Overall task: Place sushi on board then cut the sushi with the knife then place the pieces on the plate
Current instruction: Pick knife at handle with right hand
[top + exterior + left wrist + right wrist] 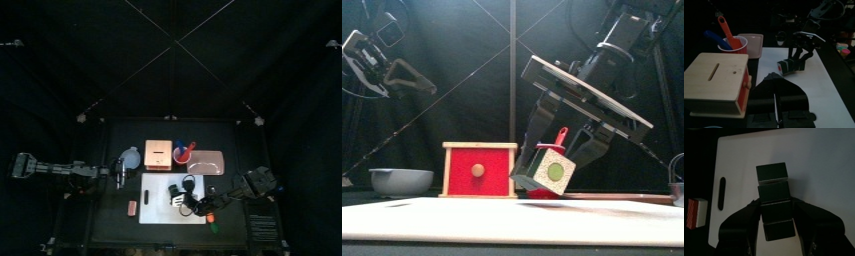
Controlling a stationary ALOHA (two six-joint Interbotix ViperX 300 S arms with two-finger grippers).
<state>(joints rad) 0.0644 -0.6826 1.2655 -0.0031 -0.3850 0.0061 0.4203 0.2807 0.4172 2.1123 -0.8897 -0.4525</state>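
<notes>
Right fingers [744, 225] grip the sushi roll [773, 190], hiding its near flanks.

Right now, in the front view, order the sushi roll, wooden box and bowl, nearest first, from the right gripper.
1. Sushi roll: in the right gripper.
2. Wooden box: toward the left arm.
3. Bowl: beyond the box.

The left gripper [775, 77] rises in the foreground, jaws together. Past it the right gripper [796, 59] clamps a dark sushi roll [787, 65] over the white board [821, 85]. Behind the wooden box [714, 75] stand a red cup [736, 46] with two utensils [723, 27] and a pink tray [753, 42].
</notes>
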